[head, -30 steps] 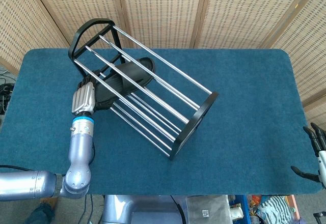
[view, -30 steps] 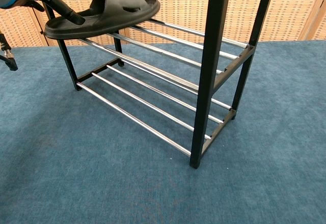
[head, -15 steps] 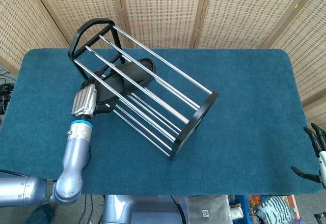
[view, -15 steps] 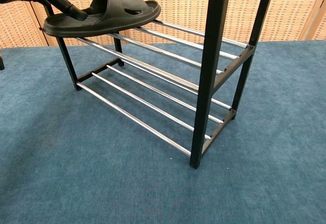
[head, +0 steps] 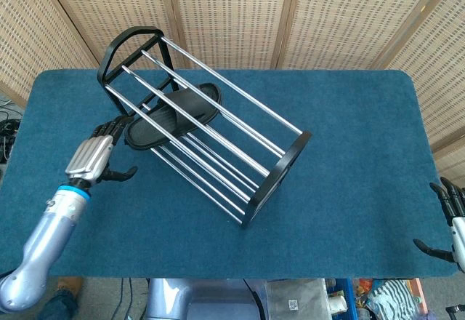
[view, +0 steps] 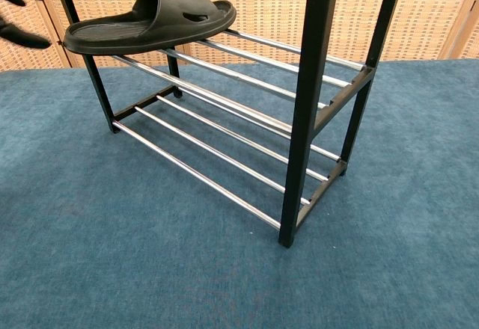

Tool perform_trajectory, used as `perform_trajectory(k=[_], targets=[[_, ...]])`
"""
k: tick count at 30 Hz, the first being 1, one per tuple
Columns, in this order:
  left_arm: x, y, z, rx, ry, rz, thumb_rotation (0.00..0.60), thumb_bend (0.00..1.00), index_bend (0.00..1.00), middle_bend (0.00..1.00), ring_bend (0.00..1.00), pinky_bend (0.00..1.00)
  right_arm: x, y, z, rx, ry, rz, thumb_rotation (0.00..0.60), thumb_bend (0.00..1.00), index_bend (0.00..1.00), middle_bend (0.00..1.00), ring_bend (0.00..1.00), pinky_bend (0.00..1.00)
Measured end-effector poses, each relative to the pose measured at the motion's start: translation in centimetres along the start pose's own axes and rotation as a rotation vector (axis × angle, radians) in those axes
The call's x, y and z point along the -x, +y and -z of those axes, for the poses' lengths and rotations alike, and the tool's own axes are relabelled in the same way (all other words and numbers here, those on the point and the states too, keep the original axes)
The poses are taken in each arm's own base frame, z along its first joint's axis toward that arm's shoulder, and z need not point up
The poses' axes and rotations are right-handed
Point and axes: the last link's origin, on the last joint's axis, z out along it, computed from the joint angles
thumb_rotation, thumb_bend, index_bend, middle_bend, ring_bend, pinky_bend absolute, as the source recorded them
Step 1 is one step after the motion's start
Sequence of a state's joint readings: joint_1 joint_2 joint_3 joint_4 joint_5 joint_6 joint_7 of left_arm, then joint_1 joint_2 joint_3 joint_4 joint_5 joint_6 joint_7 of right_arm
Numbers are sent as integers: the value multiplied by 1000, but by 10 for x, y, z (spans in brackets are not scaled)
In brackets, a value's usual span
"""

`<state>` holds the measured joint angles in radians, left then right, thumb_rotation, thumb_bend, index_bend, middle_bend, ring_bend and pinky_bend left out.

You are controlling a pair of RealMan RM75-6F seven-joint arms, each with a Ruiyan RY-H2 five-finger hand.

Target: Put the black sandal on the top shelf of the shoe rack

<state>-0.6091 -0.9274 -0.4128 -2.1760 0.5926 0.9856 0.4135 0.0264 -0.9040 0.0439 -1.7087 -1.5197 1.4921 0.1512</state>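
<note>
The black sandal [head: 173, 114] [view: 150, 22] lies on the middle chrome bars of the shoe rack [head: 218, 134] [view: 314, 112], near the rack's left end, its heel sticking out past the frame. My left hand [head: 98, 153] [view: 26, 7] hangs to the left of the sandal, apart from it, fingers spread and holding nothing. My right hand [head: 450, 222] shows at the table's front right corner, fingers apart and empty; the chest view does not show it.
The rack stands on a blue carpeted table [head: 349, 138] [view: 112, 254]. Woven screen panels [head: 232, 14] stand behind the table.
My left hand has let go of the sandal's heel and drawn back to the left and toward the table's front. The sandal stays on the middle bars.
</note>
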Motion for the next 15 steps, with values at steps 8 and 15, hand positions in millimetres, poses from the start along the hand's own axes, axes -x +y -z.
perform_trajectory(k=[8,15], targets=[[5,-73,40,-30,-9,-89,600,157,0,0,0,0,1,-2,2,-7,1,8,600,0,0,0,0,0],[5,-133,80,-98,154,-117,600,145,0,0,0,0,2,-6,5,-18,11,25,600,0,0,0,0,0]])
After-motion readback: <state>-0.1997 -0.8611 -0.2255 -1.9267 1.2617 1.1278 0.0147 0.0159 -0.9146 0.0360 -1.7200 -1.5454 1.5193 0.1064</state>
